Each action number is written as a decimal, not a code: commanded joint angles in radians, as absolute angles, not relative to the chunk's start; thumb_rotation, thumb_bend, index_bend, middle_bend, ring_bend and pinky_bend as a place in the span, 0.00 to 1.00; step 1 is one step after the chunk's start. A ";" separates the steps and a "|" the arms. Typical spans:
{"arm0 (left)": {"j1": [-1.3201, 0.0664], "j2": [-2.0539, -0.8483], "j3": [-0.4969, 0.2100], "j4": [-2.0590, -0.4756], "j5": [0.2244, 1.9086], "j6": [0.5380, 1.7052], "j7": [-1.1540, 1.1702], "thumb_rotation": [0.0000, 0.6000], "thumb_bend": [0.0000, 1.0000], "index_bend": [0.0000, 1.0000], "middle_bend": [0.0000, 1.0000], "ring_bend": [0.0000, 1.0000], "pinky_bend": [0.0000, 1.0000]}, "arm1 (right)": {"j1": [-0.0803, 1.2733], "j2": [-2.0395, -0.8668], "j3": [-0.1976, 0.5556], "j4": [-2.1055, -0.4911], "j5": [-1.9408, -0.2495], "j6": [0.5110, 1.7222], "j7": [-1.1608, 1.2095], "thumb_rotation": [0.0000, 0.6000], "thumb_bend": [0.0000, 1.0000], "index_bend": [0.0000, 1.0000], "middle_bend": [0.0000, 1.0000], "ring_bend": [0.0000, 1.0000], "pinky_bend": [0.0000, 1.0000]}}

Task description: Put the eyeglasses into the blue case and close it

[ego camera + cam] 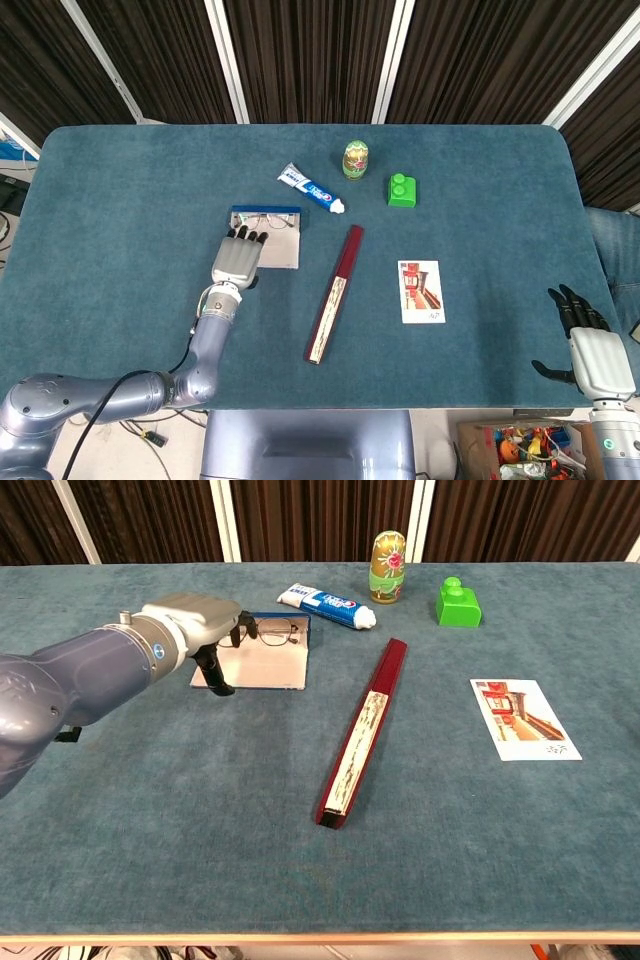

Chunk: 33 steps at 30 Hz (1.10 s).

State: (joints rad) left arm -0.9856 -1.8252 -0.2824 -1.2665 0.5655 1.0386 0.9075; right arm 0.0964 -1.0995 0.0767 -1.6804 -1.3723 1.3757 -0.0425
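**What you cannot see**

Your left hand [237, 259] covers the near left part of the open blue case [279, 247] in the head view, and in the chest view it hides the left lens of the eyeglasses [272, 632]. Whether its fingertips touch the case you cannot tell from either view. The glasses are small in the head view but can be made out. Your right hand [590, 345] shows only in the head view, over the table's [120, 200] near right corner, its arm cut by the picture's bottom edge.
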 commanded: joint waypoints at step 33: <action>-1.008 -1.908 -0.251 -1.079 0.634 0.986 0.900 1.00 0.20 0.15 0.18 0.05 0.04 | 0.099 -1.090 0.075 -1.691 -1.362 1.359 -0.032 1.00 0.06 0.04 0.00 0.09 0.18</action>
State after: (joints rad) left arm -1.0086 -1.9065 -0.2505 -1.0806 0.6322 0.9874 0.9018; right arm 0.0992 -1.0897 0.0749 -1.6914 -1.3616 1.3592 -0.0319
